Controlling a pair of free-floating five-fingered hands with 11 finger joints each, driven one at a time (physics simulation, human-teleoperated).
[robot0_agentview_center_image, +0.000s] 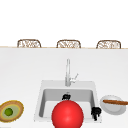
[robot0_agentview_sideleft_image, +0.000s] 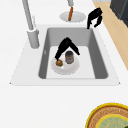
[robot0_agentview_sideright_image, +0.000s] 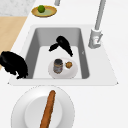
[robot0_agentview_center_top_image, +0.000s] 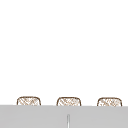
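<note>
The left hand (robot0_agentview_sideleft_image: 65, 46) hangs in the sink (robot0_agentview_sideleft_image: 99, 60) with fingers spread apart, directly above the small jar (robot0_agentview_sideleft_image: 69, 57) standing upright on the white plate (robot0_agentview_sideleft_image: 65, 68), holding nothing.

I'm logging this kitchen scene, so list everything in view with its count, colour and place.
Sink basin: one, grey, sunk in the white counter.
Tall metal faucet: one, silver, behind the basin.
Round white plate: one, on the basin floor.
Dark jar: one, brown-grey, upright on that plate.
Small round food piece: one, orange-brown, on that plate beside the jar.
White dish: one, on the counter right of the sink.
Long baguette: one, brown, lying across that dish.
Woven bowl: one, yellow-brown, counter left of the sink.
Lime: one, green, in the bowl.
Red ball: one, front of the sink.
Wicker chairs: three, beyond the counter.
Left hand: black, over the plate, fingers reaching down.
Right hand: black, at the sink's right rim, curled.
</note>
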